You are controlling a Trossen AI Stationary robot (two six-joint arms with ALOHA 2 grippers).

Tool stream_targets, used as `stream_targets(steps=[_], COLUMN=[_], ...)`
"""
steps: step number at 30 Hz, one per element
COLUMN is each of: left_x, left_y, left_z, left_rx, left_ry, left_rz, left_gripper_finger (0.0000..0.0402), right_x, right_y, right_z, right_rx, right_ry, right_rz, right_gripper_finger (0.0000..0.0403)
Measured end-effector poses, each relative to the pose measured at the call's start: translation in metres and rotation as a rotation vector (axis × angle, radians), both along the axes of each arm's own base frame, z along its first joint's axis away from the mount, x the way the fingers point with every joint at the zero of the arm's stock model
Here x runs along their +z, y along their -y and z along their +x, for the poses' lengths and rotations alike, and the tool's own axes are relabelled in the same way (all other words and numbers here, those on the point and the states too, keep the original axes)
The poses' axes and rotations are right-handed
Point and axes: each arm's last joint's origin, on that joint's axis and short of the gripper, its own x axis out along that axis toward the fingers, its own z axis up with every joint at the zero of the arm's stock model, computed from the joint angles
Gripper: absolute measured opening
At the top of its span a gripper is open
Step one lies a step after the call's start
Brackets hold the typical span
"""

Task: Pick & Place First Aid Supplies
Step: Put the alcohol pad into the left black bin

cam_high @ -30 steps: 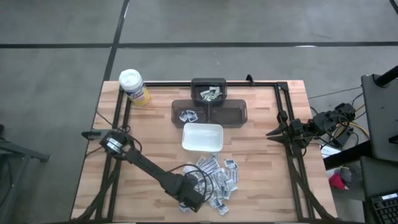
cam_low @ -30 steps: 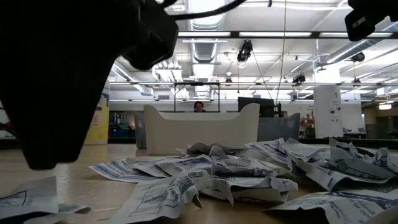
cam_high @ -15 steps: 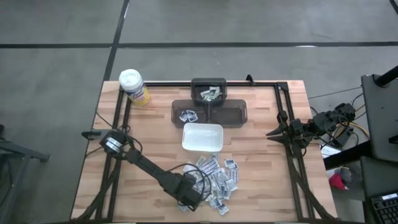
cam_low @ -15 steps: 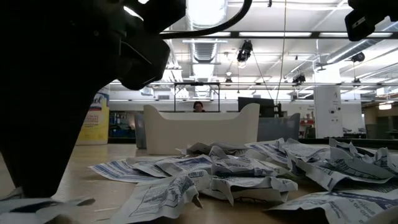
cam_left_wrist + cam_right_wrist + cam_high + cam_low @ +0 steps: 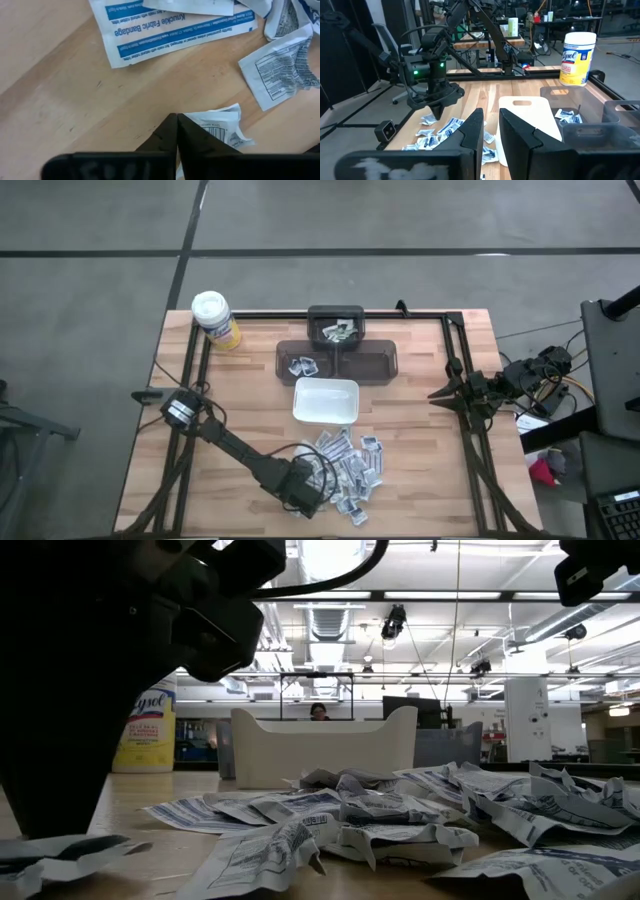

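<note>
Wood planks are filling my high view: the table (image 5: 420,430) is sitting on grey floor, and I am reading places off it as a clock face with twelve at the far edge.

Largest on it, I am seeing the dark organizer tray (image 5: 370,363) just past centre toward twelve, holding a few packets in its compartments. Touching its near side, the white dish (image 5: 325,401) is lying close to centre. At about eleven, the yellow canister (image 5: 215,320) is standing upright by the corner.

I am watching the left arm reaching from nine toward six, with the left gripper (image 5: 305,500) sitting low at the seven o'clock edge of the heap of first aid supplies (image 5: 350,465), which is spreading from centre toward six. In the left wrist view its fingertips (image 5: 170,131) are pressing together, pinched shut on the corner of a crumpled packet (image 5: 220,125) lying flat on the wood right at the tips; the low view is showing that same packet (image 5: 60,852) trapped under the dark finger. A knuckle bandage packet (image 5: 175,30) is lying at the heap's edge, partly under other packets.

I am leaving the right gripper (image 5: 440,393) waiting at three o'clock, clear of the heap, its fingers (image 5: 520,132) standing slightly apart and holding nothing.
</note>
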Motion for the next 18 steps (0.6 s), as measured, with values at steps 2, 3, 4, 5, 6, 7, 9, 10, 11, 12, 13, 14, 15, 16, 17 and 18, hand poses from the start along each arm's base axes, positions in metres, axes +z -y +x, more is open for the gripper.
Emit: stream_targets(steps=[2, 3, 4, 5, 6, 7, 9, 10, 11, 12, 13, 14, 15, 16, 17, 18], left_x=[0.002, 0.003, 0.005, 0.007, 0.009, 0.010, 0.014, 0.016, 0.019, 0.022, 0.025, 0.026, 0.027, 0.027, 0.027, 0.028], left_y=[0.000, 0.000, 0.001, 0.000, 0.000, 0.000, -0.001, -0.002, -0.003, -0.004, -0.004, -0.004, -0.004, -0.005, -0.005, -0.005], left_z=[0.000, 0.001, 0.001, 0.001, 0.001, 0.001, 0.000, 0.001, 0.000, 0.000, 0.000, 0.000, 0.000, 0.000, 0.000, 0.001], left_rx=[-0.018, -0.025, -0.033, -0.045, -0.055, -0.067, -0.092, -0.100, -0.109, -0.115, -0.121, -0.126, -0.129, -0.133, -0.136, -0.133], left_ry=[0.005, 0.008, 0.014, 0.023, 0.029, 0.035, 0.053, 0.063, 0.074, 0.087, 0.099, 0.108, 0.116, 0.124, 0.132, 0.144], left_rz=[0.002, 0.003, 0.002, 0.002, 0.005, 0.008, 0.030, 0.035, 0.037, 0.043, 0.052, 0.057, 0.065, 0.079, 0.089, 0.100], left_gripper_finger=[0.0005, 0.0005, 0.0003, 0.0002, 0.0001, 0.0001, 0.0000, 0.0000, 0.0000, 0.0000, 0.0000, 0.0000, 0.0000, 0.0000, 0.0000, 0.0000], right_x=[0.000, 0.000, 0.000, 0.000, 0.000, 0.000, 0.000, 0.000, 0.000, 0.000, 0.000, 0.000, 0.000, 0.000, 0.000, 0.000], right_y=[0.000, 0.000, 0.000, 0.000, 0.000, 0.000, 0.000, 0.000, 0.000, 0.000, 0.000, 0.000, 0.000, 0.000, 0.000, 0.000], right_z=[0.000, 0.000, 0.000, 0.000, 0.000, 0.000, 0.000, 0.000, 0.000, 0.000, 0.000, 0.000, 0.000, 0.000, 0.000, 0.000], right_rx=[0.000, 0.000, 0.000, 0.000, 0.000, 0.000, 0.000, 0.000, 0.000, 0.000, 0.000, 0.000, 0.000, 0.000, 0.000, 0.000], right_ry=[0.000, 0.000, 0.000, 0.000, 0.000, 0.000, 0.000, 0.001, 0.001, 0.000, 0.001, 0.001, 0.000, 0.001, 0.001, 0.000], right_rz=[0.000, 0.000, 0.000, 0.000, -0.001, 0.000, 0.000, 0.000, 0.000, 0.000, 0.000, 0.000, 0.000, 0.000, 0.000, 0.000], right_gripper_finger=[0.0059, 0.0059, 0.0059, 0.0059, 0.0059, 0.0059, 0.0059, 0.0059, 0.0059, 0.0059, 0.0059, 0.0059, 0.0059, 0.0059, 0.0059, 0.0059])
